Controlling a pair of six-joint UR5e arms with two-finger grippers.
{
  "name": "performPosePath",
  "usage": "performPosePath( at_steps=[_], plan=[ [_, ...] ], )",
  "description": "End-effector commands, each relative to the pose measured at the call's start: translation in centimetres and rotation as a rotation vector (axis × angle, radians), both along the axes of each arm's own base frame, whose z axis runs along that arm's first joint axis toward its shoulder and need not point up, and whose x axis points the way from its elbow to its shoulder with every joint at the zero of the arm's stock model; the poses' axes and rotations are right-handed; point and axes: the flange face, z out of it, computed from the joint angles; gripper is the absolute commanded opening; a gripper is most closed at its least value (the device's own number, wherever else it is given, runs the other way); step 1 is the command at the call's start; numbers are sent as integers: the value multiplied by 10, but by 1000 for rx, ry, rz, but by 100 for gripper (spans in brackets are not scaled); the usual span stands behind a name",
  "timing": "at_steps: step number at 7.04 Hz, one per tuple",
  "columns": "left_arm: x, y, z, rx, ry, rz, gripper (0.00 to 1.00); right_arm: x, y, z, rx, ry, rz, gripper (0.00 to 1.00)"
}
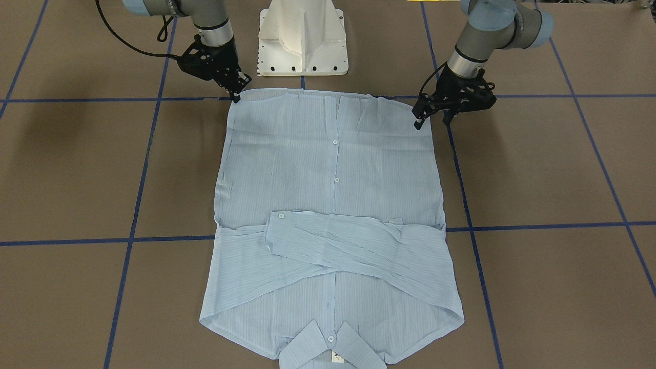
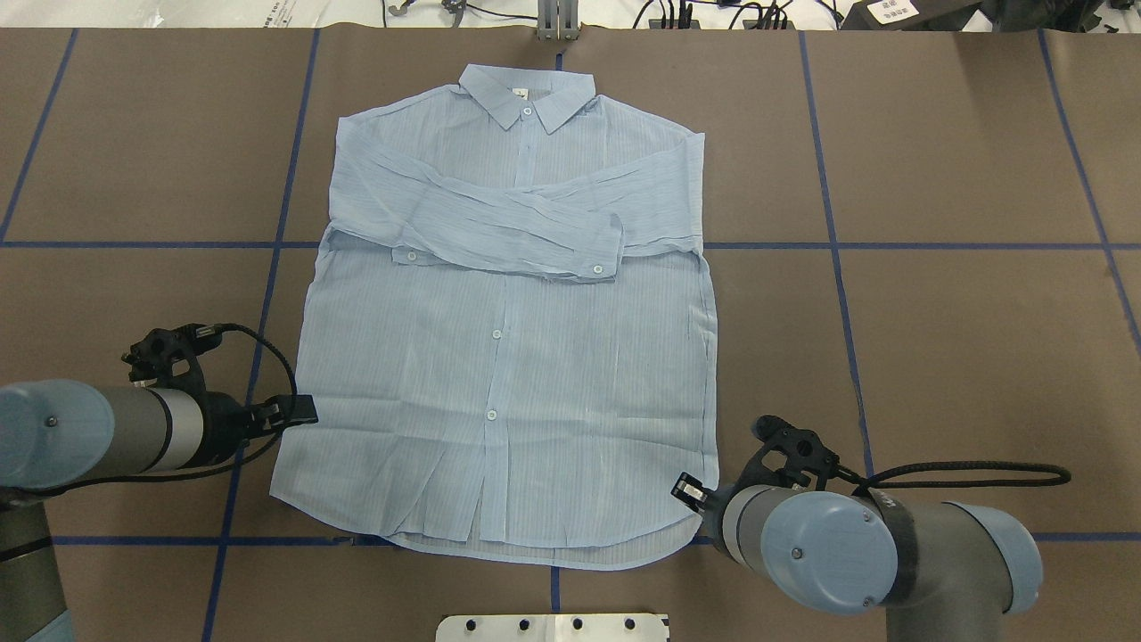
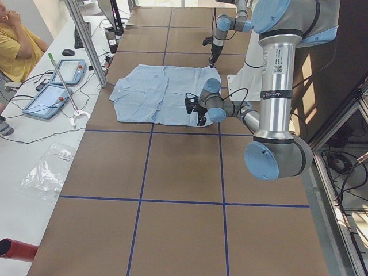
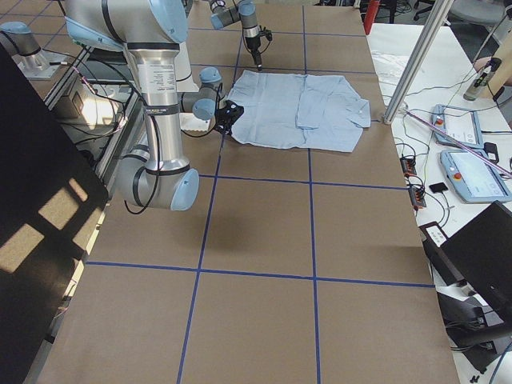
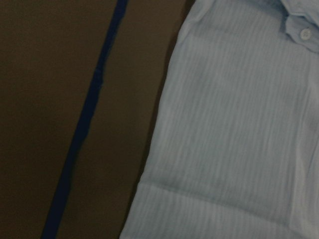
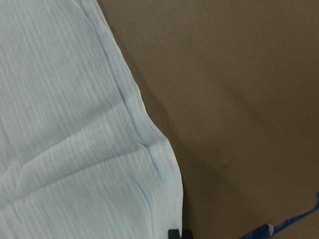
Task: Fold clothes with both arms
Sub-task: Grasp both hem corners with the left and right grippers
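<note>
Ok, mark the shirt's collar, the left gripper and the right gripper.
collar (image 2: 566,102): overhead view, on one collar flap.
left gripper (image 1: 432,120): front-facing view, midway between its fingertips.
right gripper (image 1: 240,89): front-facing view, at its fingertips.

You can read no text here. The neck label on the shirt, at six o'clock, bears marks too small.

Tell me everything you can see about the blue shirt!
The shirt is thin, pale blue with faint stripes and small white buttons. It lies flat, front up, on the brown table, collar far from the robot. Both sleeves are folded across the chest. The left gripper and right gripper sit by its hem corners.
</note>
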Motion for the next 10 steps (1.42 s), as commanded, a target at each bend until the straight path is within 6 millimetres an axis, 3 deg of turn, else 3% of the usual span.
performPosePath(
  at_steps=[1, 5, 6, 7, 8, 9, 10],
  plan=[
    [8, 26, 6, -54, 3, 35, 94, -1, 1, 0, 0, 0, -1, 0],
    [17, 40, 4, -92, 13, 69, 81, -1, 1, 0, -1, -2, 0, 0],
    [18, 41, 3, -104, 16, 63, 71, -1, 1, 0, -1, 0, 0, 0],
    [18, 41, 2, -108, 18, 60, 56, 0, 1, -2, 0, -5, 0, 0],
    [18, 41, 3, -121, 18, 50, 18, 0, 1, -2, 0, -5, 0, 0],
    [18, 41, 3, -122, 18, 51, 0, 0, 1, -3, 0, -8, 0, 0],
    [17, 42, 4, -125, 17, 49, 0, 0, 1, -4, 0, -9, 0, 0]
  ],
)
